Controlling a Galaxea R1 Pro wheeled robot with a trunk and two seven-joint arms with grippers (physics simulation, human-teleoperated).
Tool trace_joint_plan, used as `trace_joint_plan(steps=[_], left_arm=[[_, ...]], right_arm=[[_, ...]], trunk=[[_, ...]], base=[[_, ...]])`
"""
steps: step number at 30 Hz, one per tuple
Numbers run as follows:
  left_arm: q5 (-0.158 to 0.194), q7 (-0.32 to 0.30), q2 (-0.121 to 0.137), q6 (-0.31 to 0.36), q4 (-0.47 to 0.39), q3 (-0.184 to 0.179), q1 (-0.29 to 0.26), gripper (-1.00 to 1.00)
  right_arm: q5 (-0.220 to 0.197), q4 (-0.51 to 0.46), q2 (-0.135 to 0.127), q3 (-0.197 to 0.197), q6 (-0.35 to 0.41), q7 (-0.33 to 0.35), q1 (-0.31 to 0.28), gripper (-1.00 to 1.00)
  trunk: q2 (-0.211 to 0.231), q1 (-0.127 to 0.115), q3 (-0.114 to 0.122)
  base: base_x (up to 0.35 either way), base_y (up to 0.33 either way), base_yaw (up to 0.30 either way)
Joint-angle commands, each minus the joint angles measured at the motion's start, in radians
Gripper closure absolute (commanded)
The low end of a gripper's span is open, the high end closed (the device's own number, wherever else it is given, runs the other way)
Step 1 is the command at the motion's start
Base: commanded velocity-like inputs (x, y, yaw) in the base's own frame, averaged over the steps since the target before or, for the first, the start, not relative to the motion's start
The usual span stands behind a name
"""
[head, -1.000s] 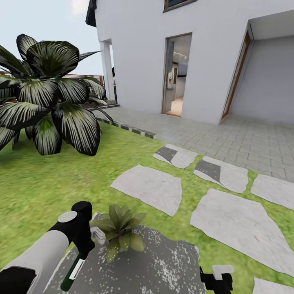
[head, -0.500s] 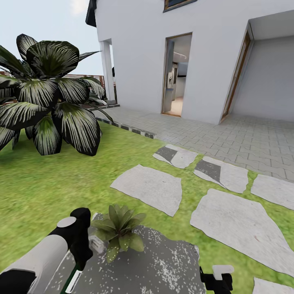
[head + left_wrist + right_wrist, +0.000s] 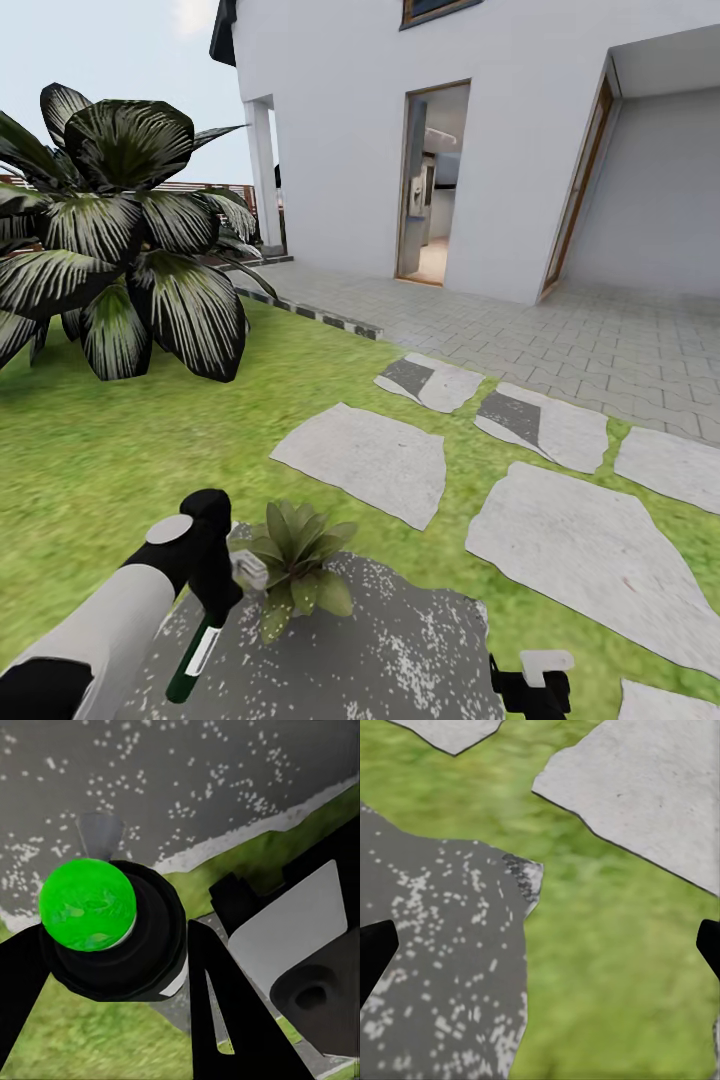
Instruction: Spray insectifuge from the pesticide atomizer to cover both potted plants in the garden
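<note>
My left gripper (image 3: 218,600) is shut on the pesticide atomizer (image 3: 195,650), a slim dark green bottle with a white label, held tilted. Its white spray head (image 3: 248,572) points at one potted plant (image 3: 295,565), a low rosette of pointed green leaves, almost touching the nearest leaves. The plant stands on a dark speckled stepping stone (image 3: 400,650). In the left wrist view the atomizer (image 3: 86,904) shows end-on as a green disc between black fingers (image 3: 225,1020). My right gripper (image 3: 530,685) is low at the stone's right edge, open and empty (image 3: 540,945). The second potted plant is out of view.
A large shrub with white-striped leaves (image 3: 120,260) stands on the lawn at the left. Pale stepping stones (image 3: 370,460) lead right toward grey paving (image 3: 560,330) and a white house with an open doorway (image 3: 432,180). Grass (image 3: 607,945) lies under my right gripper.
My left arm dipped down and left with the atomizer, then rose again. The spray head now sits slightly nearer the plant. The right gripper has not moved.
</note>
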Motion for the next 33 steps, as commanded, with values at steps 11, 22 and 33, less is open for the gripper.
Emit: trace_joint_plan(steps=[11, 22, 33], left_arm=[[-0.011, -0.01, 0.006, 0.054, 0.012, 0.095, 0.03, 1.0], [-0.022, 0.015, 0.005, 0.048, 0.014, 0.087, 0.056, 1.0], [-0.006, 0.121, -0.001, 0.049, 0.024, 0.099, 0.089, 1.0]], right_arm=[[0.007, 0.001, 0.0, 0.002, -0.002, -0.007, -0.001, -1.0], [0.005, 0.001, 0.003, 0.002, -0.002, -0.009, -0.001, -1.0], [0.005, 0.001, 0.004, 0.002, -0.002, -0.009, -0.001, -1.0]], trunk=[[0.0, 0.0, -0.001], [0.0, 0.0, -0.001], [0.0, 0.0, -0.001]], base=[[0.0, 0.0, 0.0], [0.016, -0.069, 0.109], [0.039, -0.001, 0.086]])
